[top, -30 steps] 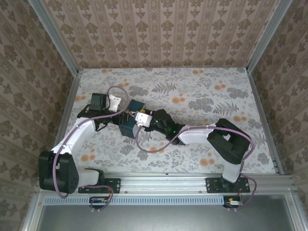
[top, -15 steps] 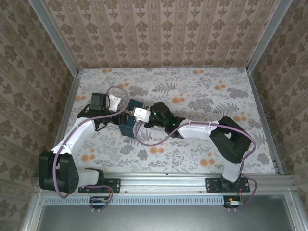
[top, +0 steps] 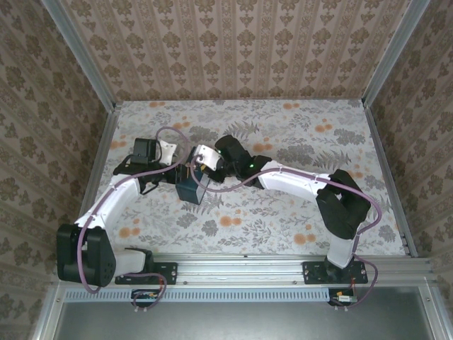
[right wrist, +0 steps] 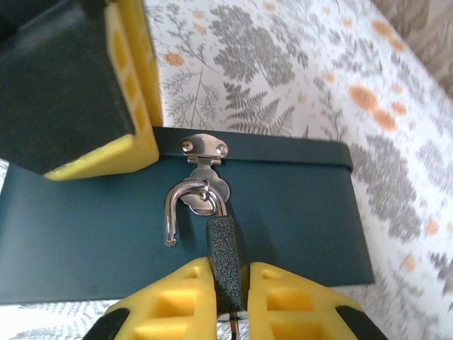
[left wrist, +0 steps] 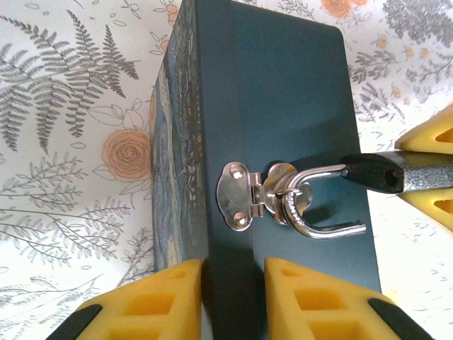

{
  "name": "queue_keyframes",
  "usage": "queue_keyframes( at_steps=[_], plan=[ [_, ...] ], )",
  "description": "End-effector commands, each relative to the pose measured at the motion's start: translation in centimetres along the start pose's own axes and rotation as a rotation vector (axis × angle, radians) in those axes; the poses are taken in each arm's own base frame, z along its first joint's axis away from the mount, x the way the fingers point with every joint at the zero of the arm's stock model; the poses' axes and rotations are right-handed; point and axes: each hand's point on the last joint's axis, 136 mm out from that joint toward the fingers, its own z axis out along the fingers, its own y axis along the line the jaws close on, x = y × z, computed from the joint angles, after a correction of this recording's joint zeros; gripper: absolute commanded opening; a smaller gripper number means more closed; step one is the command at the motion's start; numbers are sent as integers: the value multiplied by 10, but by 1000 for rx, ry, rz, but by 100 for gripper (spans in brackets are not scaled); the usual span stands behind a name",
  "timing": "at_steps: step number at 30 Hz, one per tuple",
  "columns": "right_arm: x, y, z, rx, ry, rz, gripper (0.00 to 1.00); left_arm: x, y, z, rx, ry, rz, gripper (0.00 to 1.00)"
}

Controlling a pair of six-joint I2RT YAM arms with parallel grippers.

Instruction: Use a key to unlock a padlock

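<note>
Right wrist view: my right gripper (right wrist: 230,273) has its yellow pads (right wrist: 177,301) pressed together on the padlock (right wrist: 225,241) body at lower centre. The shackle (right wrist: 170,212) stands open, one leg free, the other threaded through the hasp (right wrist: 204,147) on the dark blue box (right wrist: 297,205). Left wrist view: my left gripper (left wrist: 233,280) pinches the box edge at the bottom, with the padlock at right centre. Top view: both grippers meet at the box, left of centre on the floral table (top: 297,212).

The top camera looks down from behind; both wrist cameras closely face the padlock (right wrist: 226,248) and box (right wrist: 297,212).
</note>
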Motion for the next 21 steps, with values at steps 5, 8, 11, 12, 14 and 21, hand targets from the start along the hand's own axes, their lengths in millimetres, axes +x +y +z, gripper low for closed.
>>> queue_keyframes(
  at_steps=[5,8,11,12,14,21],
  plan=[
    [-13,-4,-20,21,84,503,0,29,-26,8,134,73,-165,26],
    [-1,-6,-21,50,141,670,0,32,-27,12,145,84,-198,26],
    [13,-1,-19,46,106,871,0,31,-32,17,185,65,-249,25],
    [14,0,-19,45,68,938,0,31,-34,18,190,62,-257,25],
    [15,-5,-19,71,-13,1057,0,31,-44,20,237,66,-264,25],
    [13,-12,-32,147,-154,1292,0,33,-61,25,281,96,-247,23]
  ],
)
